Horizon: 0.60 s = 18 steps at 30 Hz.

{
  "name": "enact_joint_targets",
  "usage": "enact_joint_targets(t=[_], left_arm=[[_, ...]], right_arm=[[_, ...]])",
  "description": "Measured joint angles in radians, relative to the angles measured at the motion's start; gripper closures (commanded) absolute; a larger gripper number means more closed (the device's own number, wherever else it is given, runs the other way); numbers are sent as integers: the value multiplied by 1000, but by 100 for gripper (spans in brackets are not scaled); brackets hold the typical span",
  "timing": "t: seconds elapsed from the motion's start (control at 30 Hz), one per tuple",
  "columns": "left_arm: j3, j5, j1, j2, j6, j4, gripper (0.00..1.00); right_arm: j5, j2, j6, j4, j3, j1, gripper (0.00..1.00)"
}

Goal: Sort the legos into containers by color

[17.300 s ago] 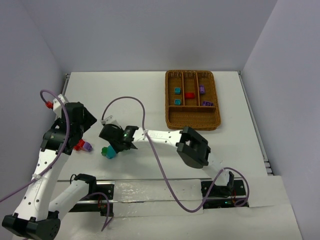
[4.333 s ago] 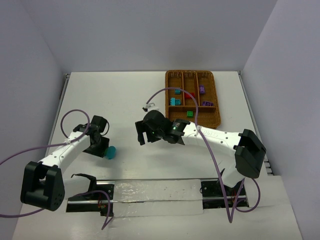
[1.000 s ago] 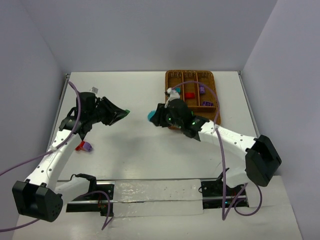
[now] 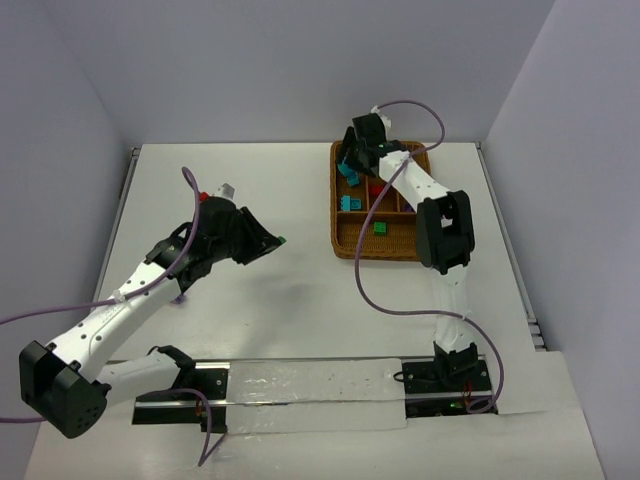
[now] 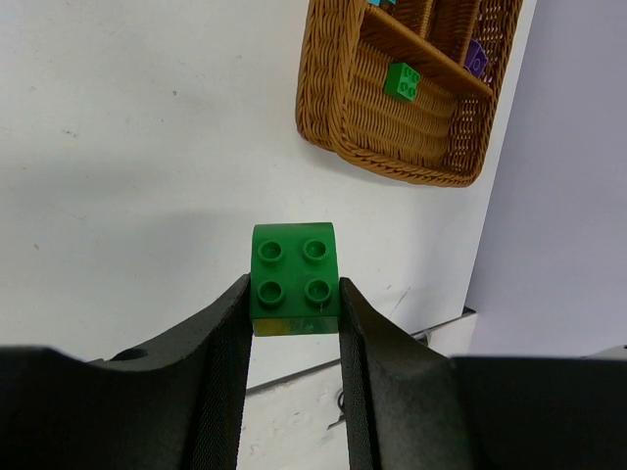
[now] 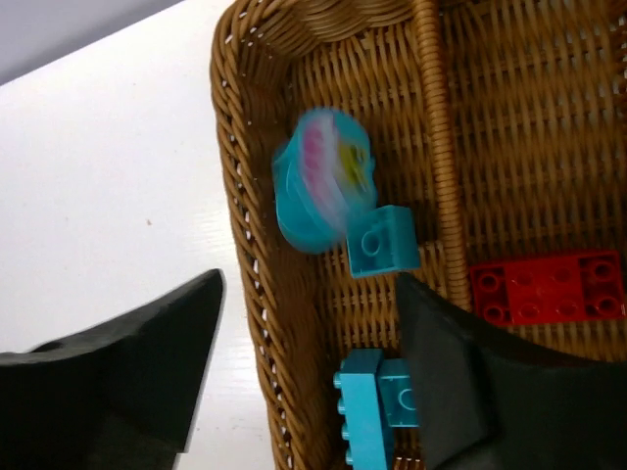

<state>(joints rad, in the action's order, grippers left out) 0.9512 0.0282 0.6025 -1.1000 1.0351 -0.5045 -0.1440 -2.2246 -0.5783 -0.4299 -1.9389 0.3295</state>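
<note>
Clamped green brick [image 5: 294,266] in closed left gripper [image 5: 293,290] for carriage to tray [image 5: 333,108]. Spread right gripper [image 6: 309,284] wide over teal slot [image 6: 343,78]; blurred teal piece [image 6: 323,181], apparently dropping, unheld.

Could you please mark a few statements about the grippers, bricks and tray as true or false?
1. The left gripper holds a green brick. True.
2. The right gripper hangs over bare table. False: it is over the tray's left slot.
3. A second green brick lies in the tray's wide slot. True.
4. The red brick shares a slot with the teal bricks. False: a divider parts them.
5. The right gripper is shut. False: its jaws stand open.
</note>
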Motion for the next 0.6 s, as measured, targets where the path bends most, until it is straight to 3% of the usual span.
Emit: enact_joint_targets(t=[0.2,0.3,0.4,0.6], left_arm=[[0,2,3,-14,-1,2,100],[22,9,7,-50,-19,-3,100],[94,12,12,-129,-54,-12,100],[317,25,56,-383,-120,12,100]], right_arm=[[9,-11,23,-31,-56,0,16],[4,39,36,-31,-9,0,16],[-7,159,49,-36,120,0,15],[-65,611,56,-22,473,-4,12]])
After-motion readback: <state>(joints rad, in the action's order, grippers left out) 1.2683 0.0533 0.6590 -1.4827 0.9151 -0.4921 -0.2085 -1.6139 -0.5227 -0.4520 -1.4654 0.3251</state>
